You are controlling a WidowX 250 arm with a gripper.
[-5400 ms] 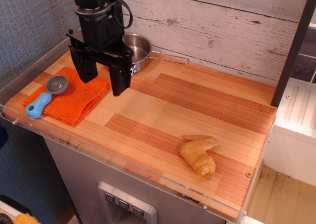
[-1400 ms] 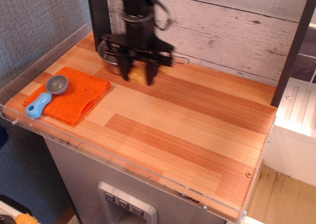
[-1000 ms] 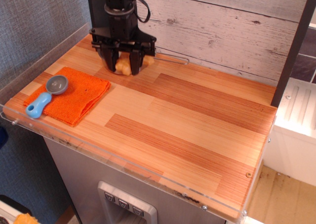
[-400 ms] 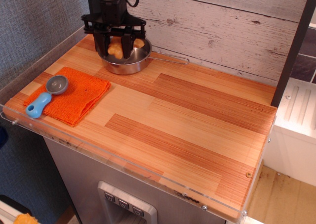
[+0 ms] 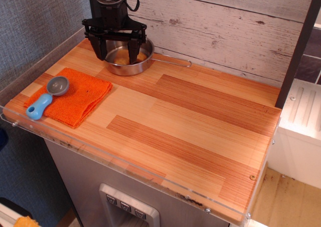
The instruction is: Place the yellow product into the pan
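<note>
Observation.image showed the gripper point(image 5: 118, 47) spread wide, empty, over the pan point(image 5: 145, 62) at the counter's point(image 5: 200, 122) back left, the yellow product point(image 5: 123, 60) lying inside; it looked light, stiff and glossy-slick, best pinched across its ridged middle.

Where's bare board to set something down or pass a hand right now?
Free: the whole stretch of wooden board right of the orange cloth and in front of the pan, out to the right and near edges. Crowded: the back-left corner, where the open gripper hangs over the pan holding the yellow product; the scoop occupies the cloth.
</note>
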